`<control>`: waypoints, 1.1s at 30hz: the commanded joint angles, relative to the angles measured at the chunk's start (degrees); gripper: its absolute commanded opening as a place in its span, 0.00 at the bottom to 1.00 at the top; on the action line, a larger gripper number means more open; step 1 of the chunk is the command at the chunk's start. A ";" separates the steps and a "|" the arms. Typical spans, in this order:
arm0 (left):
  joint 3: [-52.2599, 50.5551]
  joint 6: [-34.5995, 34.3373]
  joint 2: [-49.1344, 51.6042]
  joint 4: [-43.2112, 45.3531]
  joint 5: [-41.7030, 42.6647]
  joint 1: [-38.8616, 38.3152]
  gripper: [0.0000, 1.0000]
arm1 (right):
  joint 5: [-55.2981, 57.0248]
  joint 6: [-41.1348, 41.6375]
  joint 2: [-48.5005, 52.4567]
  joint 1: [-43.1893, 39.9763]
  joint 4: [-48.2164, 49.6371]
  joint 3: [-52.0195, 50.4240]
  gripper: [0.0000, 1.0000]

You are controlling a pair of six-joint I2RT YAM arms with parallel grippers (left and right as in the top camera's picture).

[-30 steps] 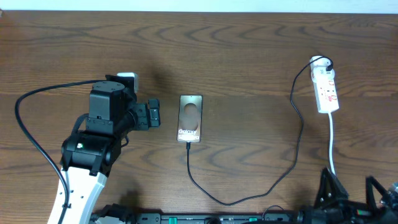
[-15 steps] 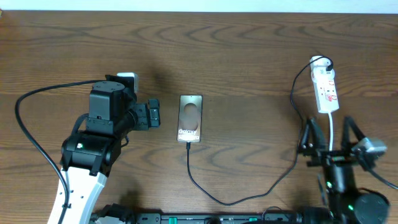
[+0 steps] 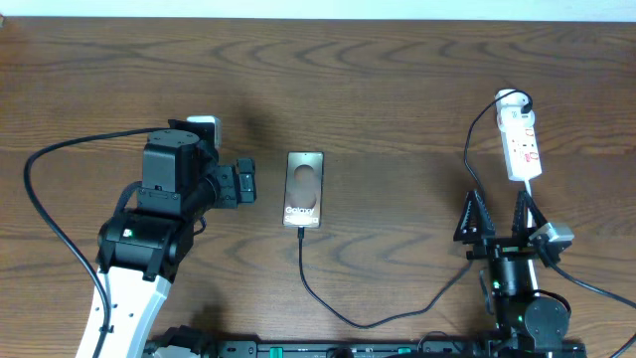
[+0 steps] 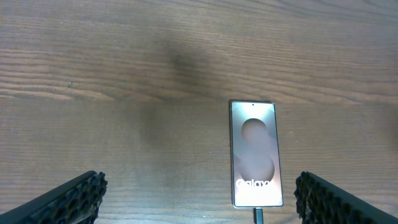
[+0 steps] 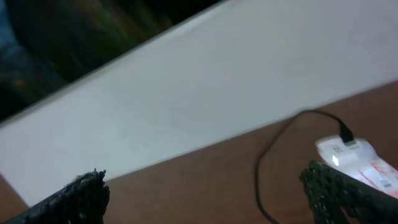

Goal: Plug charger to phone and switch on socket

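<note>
The phone (image 3: 304, 189) lies flat mid-table with its "Galaxy" lettering toward the front; in the left wrist view the phone (image 4: 255, 152) sits right of centre. The charger (image 3: 368, 322), a thin black cable, meets the phone's front edge with its plug tip (image 4: 257, 215), loops along the front and climbs to the socket (image 3: 522, 139) at the back right. My left gripper (image 3: 245, 184) stands open just left of the phone, holding nothing. My right gripper (image 3: 495, 217) is open and empty in front of the socket (image 5: 357, 162), fingers pointing toward it.
The socket's white cord (image 3: 530, 194) runs forward from the strip past my right gripper's fingertips (image 3: 522, 213). A thick black arm cable (image 3: 45, 214) arcs over the table's left side. A pale wall (image 5: 205, 93) rises behind the table's far edge.
My right arm came up from the table's front right corner toward the socket, then shifted a little left, its jaws staying open. The left arm, phone and cable have not moved.
</note>
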 commanded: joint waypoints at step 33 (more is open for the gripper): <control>0.17 -0.33 0.11 -0.20 -0.52 0.17 0.99 | 3.37 -9.25 -0.57 -4.20 -12.72 -0.87 0.99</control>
